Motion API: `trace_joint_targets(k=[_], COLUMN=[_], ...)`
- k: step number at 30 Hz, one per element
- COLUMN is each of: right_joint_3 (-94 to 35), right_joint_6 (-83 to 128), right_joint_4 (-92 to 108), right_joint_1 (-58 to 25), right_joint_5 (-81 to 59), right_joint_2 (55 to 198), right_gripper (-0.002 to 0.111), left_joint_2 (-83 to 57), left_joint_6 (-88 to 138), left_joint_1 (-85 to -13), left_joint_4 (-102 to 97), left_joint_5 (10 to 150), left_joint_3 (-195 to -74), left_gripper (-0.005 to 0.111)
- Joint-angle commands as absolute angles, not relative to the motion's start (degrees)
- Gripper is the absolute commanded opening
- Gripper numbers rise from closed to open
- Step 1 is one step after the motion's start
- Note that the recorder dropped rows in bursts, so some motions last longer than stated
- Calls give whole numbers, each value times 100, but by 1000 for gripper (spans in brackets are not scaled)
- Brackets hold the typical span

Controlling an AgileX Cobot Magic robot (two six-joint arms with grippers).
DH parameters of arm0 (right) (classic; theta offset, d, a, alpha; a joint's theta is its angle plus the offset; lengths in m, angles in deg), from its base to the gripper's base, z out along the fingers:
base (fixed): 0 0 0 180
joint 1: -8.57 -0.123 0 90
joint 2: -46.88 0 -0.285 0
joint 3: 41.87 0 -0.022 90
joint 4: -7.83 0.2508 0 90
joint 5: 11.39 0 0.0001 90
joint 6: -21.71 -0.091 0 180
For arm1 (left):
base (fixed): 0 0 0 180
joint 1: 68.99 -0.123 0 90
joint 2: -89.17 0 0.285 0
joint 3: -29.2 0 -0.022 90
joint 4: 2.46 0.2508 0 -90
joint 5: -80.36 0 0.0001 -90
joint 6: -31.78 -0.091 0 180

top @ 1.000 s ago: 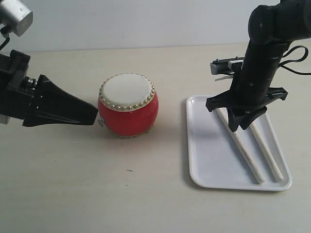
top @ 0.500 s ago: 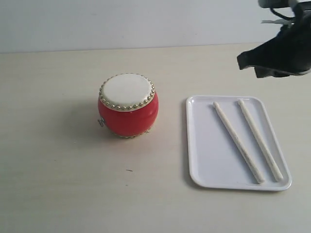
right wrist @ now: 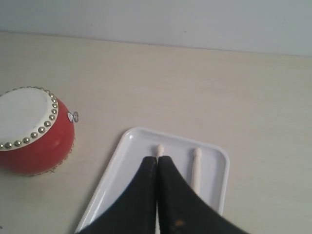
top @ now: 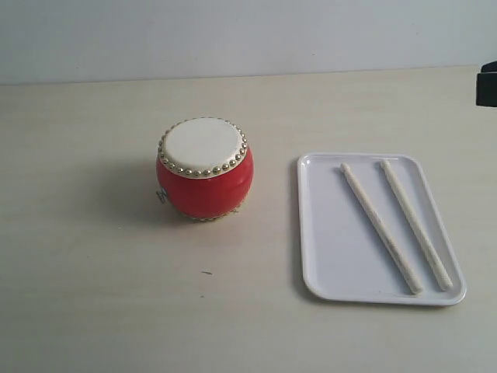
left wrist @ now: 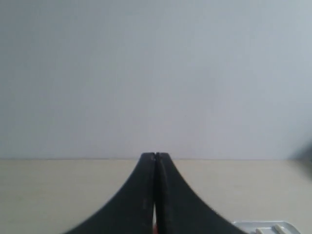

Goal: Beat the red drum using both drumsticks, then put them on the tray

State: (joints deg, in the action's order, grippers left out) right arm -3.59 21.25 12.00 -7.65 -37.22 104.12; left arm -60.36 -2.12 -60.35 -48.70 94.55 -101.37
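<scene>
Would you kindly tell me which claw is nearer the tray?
Right, it seems. The right claw faces the tray; the left claw has only a corner of it in view.

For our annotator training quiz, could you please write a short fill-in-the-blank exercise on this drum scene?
1. The tray holds ____ drumsticks.
2. In the exterior view, the red drum stands to the ____ of the tray.
3. The left gripper and the right gripper are both ____, holding nothing.
Missing words: two; left; shut.
</scene>
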Motion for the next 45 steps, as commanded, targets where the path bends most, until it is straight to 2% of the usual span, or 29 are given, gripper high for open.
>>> trace_joint_targets(k=[1,17,26,33,38,41,45], right_joint_3=[-316,-316,-316,-316,-316,-316,-316], right_joint_6=[2171,2171,2171,2171,2171,2171,2171], right_joint_4=[1196,1229,1229,1229,1229,1229,1229], right_joint_1=[-775,-775,-775,-775,-775,-775,-775], right_joint_5=[-3697,-3697,-3662,-3651,-3651,-3651,-3651], right_joint_2=[10174,10100,10100,10100,10100,10100,10100], right_gripper=[0,0,0,0,0,0,0], left_joint_2=[-6062,-6347,-8304,-8299,-8304,-8304,-8304], left_joint_6=[-286,-371,-761,-804,-804,-558,2395], left_joint_1=[-6057,-6221,-7170,-7378,-7378,-7378,-7378], left_joint_4=[-4921,-4726,-4646,-4838,-4901,-4348,-1396], left_joint_5=[9786,9717,9242,8965,8965,8965,8965], left_joint_3=[-10089,-9994,-8131,-7381,-7358,-7358,-7358], left_gripper=[0,0,0,0,0,0,0])
